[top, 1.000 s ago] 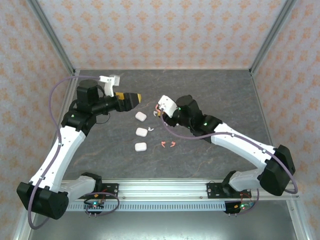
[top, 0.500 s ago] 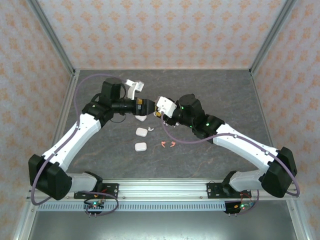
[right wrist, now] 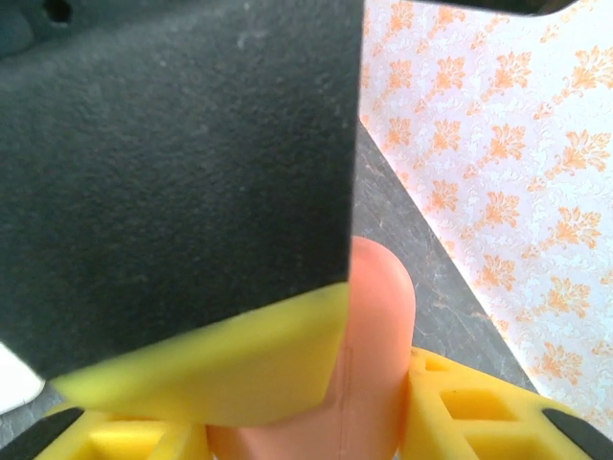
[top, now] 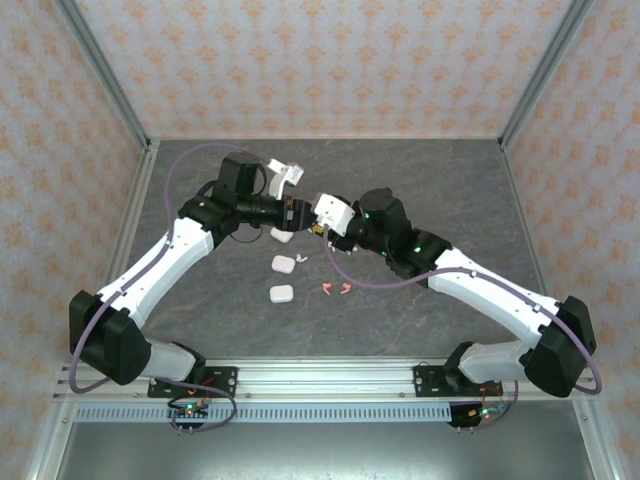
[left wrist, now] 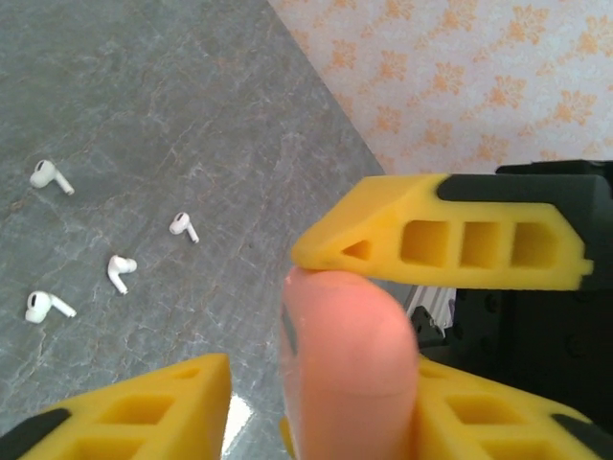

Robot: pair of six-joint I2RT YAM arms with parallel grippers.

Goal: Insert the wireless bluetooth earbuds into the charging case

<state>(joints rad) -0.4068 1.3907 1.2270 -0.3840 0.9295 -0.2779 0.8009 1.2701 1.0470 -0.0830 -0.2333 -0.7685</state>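
Over the middle of the desk (top: 430, 190), a little toward its far edge, a tip-to-tip meeting of the left tool (top: 297, 211) and the right tool (top: 318, 218). Pinched between the yellow fingers (right wrist: 479, 417) of the right tool, a pink case (right wrist: 378, 316), rounded end up. Spread around that same case, the fingers (left wrist: 124, 412) of the left tool: a clear gap on one side, close against the case on the other, contact there hard to judge. Touching the top of the case in the left wrist view, the tip of one right-tool finger.

Below the tools, toward the near edge, a short row of three white cases (top: 284, 265), all shut, the farthest just under the tip of the left tool. Just right of the middle one, a single white earbud (top: 302, 258) flat on the desk. Further right and closer to the near edge, two pink earbuds (top: 336, 289) side by side, well apart from the pink case.

In the left wrist view, four white earbuds (left wrist: 120, 272) loose on the grey desk, apart from one another, each on its side, all lying outside the cases.
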